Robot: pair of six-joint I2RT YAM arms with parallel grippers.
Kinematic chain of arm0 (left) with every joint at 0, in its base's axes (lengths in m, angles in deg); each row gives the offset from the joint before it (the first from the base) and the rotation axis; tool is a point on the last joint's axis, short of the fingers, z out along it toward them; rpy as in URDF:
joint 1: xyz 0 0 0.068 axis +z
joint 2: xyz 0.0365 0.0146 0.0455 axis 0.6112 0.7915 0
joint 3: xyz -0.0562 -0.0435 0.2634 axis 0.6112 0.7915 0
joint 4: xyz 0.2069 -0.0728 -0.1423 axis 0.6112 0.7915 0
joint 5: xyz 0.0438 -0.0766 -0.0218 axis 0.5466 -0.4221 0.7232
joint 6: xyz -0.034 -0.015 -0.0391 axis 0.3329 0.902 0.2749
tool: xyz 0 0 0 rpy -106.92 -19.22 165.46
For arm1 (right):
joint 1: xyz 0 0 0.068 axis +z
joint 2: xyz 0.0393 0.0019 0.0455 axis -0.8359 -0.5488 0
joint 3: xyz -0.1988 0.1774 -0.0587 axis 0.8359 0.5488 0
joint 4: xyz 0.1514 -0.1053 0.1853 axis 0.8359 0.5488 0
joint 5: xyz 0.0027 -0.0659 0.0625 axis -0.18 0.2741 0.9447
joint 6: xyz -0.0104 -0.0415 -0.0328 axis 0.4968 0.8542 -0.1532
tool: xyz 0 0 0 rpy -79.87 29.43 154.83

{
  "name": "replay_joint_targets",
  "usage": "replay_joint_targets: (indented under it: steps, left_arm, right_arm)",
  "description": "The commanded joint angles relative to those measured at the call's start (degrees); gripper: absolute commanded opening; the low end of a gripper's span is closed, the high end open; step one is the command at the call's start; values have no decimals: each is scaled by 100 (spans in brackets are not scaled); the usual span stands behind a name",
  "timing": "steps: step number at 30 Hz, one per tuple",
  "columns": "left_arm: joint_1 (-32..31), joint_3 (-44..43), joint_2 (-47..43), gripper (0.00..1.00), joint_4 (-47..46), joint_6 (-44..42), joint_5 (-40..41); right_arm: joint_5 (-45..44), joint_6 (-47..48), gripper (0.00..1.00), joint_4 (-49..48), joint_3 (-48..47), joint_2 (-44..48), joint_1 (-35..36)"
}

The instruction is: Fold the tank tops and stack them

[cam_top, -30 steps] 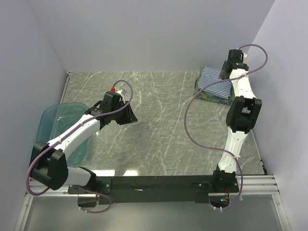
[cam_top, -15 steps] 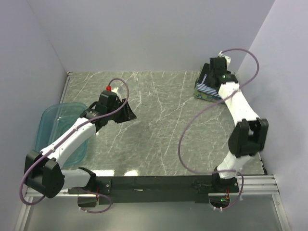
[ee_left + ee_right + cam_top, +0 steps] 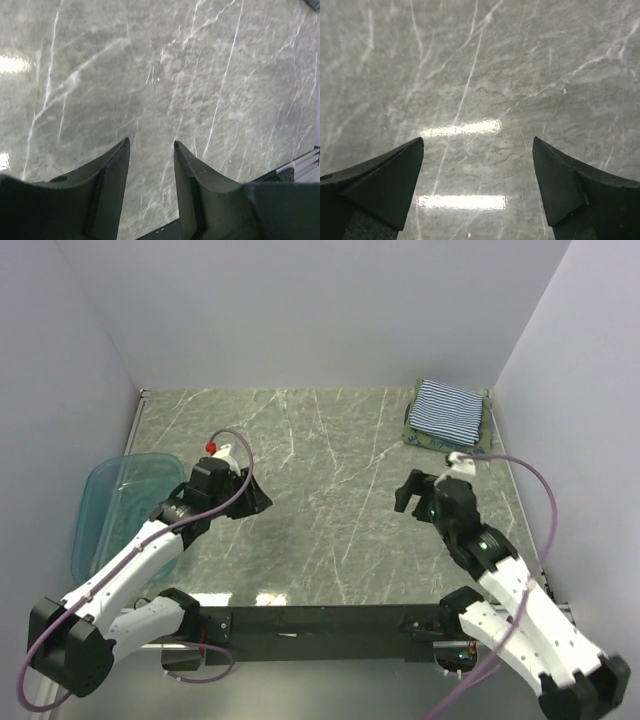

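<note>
My left gripper [image 3: 150, 145] and right gripper [image 3: 477, 145] stand spread, holding nothing. The striped tank top [image 3: 450, 410] crowns the stack [image 3: 422, 439]. Procedure: park both arms clear, never brushing it.

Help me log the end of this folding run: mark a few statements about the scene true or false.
1. The striped tank top lies folded in the far right corner, on top of other cloth. True.
2. The right gripper holds the striped tank top. False: it is open and empty over the bare table, apart from the cloth.
3. The teal tub sits at the left edge of the table. True.
4. The left gripper is shut on a piece of cloth. False: it is open, with only the table showing between its fingers.
</note>
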Motion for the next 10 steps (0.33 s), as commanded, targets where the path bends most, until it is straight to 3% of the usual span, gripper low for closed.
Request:
replay_joint_targets:
  steps: [1, 6, 10]
  left_arm:
    - [-272, 34, -286, 46, -84, 61, 239]
    - [-423, 139, -603, 47, 30, 123, 408]
    - [-423, 122, -638, 47, 74, 123, 329]
  right_arm:
    - [-235, -220, 98, -33, 226, 953, 24]
    - [-288, -466, 100, 186, 386, 1798, 24]
    - [-297, -422, 100, 231, 280, 1817, 24]
